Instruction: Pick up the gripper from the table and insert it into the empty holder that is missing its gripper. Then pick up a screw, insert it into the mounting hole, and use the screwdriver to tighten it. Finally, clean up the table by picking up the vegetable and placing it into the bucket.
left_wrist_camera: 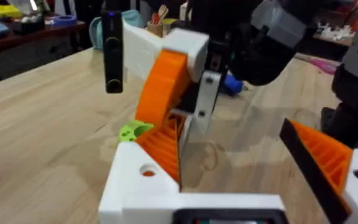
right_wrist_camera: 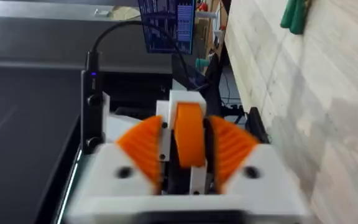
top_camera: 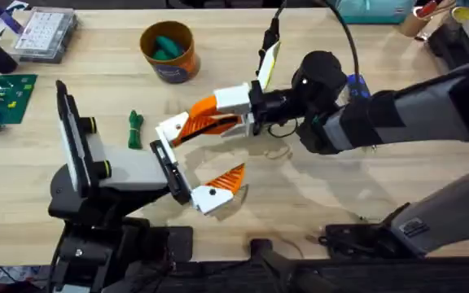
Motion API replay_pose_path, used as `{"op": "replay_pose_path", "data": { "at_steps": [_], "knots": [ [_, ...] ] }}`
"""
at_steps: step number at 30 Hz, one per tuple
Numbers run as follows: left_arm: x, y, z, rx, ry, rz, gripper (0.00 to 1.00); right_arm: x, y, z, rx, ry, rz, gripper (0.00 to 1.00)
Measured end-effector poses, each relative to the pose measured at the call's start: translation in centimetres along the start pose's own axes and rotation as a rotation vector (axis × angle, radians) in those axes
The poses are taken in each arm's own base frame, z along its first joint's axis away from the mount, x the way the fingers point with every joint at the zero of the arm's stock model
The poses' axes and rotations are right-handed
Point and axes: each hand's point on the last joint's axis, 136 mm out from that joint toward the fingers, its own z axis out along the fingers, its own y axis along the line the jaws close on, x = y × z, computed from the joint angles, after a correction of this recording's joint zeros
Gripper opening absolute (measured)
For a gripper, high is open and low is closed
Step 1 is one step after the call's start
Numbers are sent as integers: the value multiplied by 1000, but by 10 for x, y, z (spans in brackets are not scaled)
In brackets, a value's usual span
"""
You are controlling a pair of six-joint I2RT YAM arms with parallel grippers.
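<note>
My right gripper (top_camera: 206, 115) reaches in from the right and is opening around the small orange gripper (right_wrist_camera: 189, 134), which sits between its two orange pads. That piece is at the white holder (top_camera: 169, 134) on the far finger of my left gripper (top_camera: 194, 163). In the left wrist view the orange gripper (left_wrist_camera: 166, 81) stands just above the holder (left_wrist_camera: 142, 180). My left gripper is open, with its near orange finger (top_camera: 222, 181) apart. The dark green vegetable (top_camera: 134, 129) lies on the table (top_camera: 316, 203) left of the holder. The orange bucket (top_camera: 168, 49) stands at the back. The blue screwdriver (top_camera: 357, 85) peeks from behind the right arm.
A clear box of small parts (top_camera: 43, 32) and a green board (top_camera: 2, 98) lie at the far left. Green items sit inside the bucket. A lime-green disc (left_wrist_camera: 132, 130) lies close to the holder. Cluttered items (top_camera: 430, 16) fill the back right corner.
</note>
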Motion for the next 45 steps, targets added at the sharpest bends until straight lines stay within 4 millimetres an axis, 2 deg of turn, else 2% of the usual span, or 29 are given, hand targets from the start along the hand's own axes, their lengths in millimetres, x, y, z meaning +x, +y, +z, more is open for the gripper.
{"op": "replay_pose_path", "data": {
  "at_steps": [3, 5, 13, 21, 25, 30, 34, 38, 40, 42, 45],
  "knots": [
    [0, -3, 0, 16, 1, 0, 988, 1, 2, 2, -3, 6, -6, 931],
    [0, -4, 0, 22, 2, -1, 988, 1, 2, 2, -3, 6, -10, 991],
    [1, -5, 0, 27, 2, -2, 987, -2, 2, 0, -3, 0, -10, 996],
    [1, -5, 0, 27, 2, -2, 986, -24, 1, -24, 3, -70, -42, 996],
    [1, -5, 0, 27, 2, -2, 986, -46, 0, -44, 16, -153, -93, 996],
    [1, -5, 0, 27, 2, -2, 986, -83, -7, -67, 82, -255, -132, 996],
    [1, -5, 0, 28, 2, 0, 986, -111, -10, -72, 163, -283, -166, 996],
    [1, -6, 0, 31, 3, 3, 986, -130, -7, -73, 241, -270, -213, 996],
    [1, -6, 0, 31, 3, 4, 986, -132, -12, -79, 310, -263, -195, 996],
    [1, -6, 0, 33, 3, 4, 986, -127, -15, -90, 398, -258, -175, 996],
    [1, -6, 0, 35, 3, 4, 986, -114, -2, -109, 524, -258, -215, 996]
  ]
}}
